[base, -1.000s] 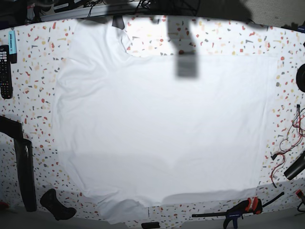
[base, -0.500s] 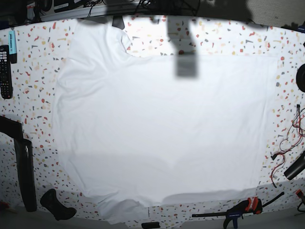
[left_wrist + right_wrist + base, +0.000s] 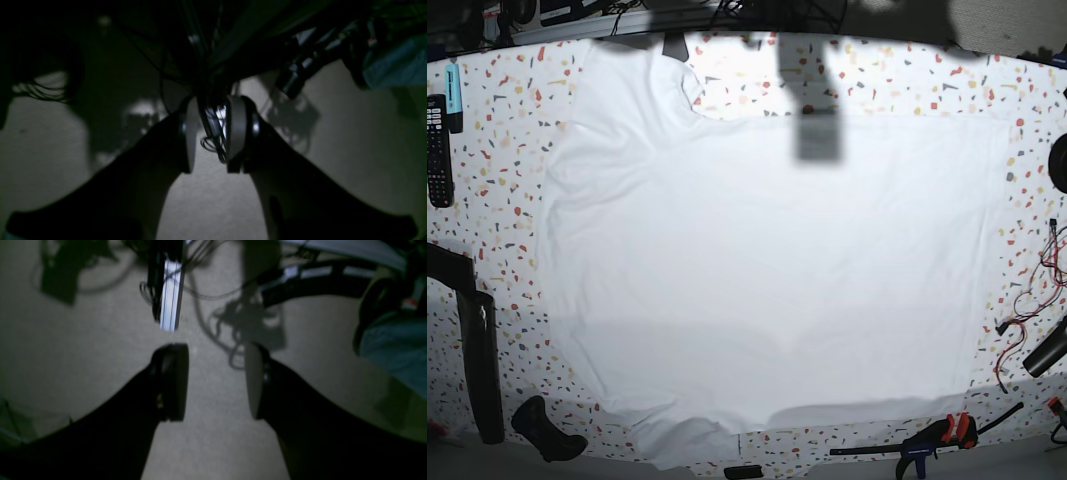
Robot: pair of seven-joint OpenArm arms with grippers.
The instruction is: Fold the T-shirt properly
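The T-shirt [image 3: 767, 270] lies spread flat across the middle of the speckled tabletop [image 3: 507, 150], one sleeve toward the far-left corner and another at the near edge, unfolded; laid out this way, its edges and sleeves are probably exposed for a first fold. Neither arm reaches over it in the base view. Left gripper [image 3: 210, 135]: fingers parted by a narrow gap, holding nothing, aimed at a dim floor and cables. Right gripper [image 3: 215, 380]: fingers spread wider, also empty, likewise off the cloth. A remote control [image 3: 437, 150] and a clamp [image 3: 932, 440] sit at the tabletop margins, clear of the shirt.
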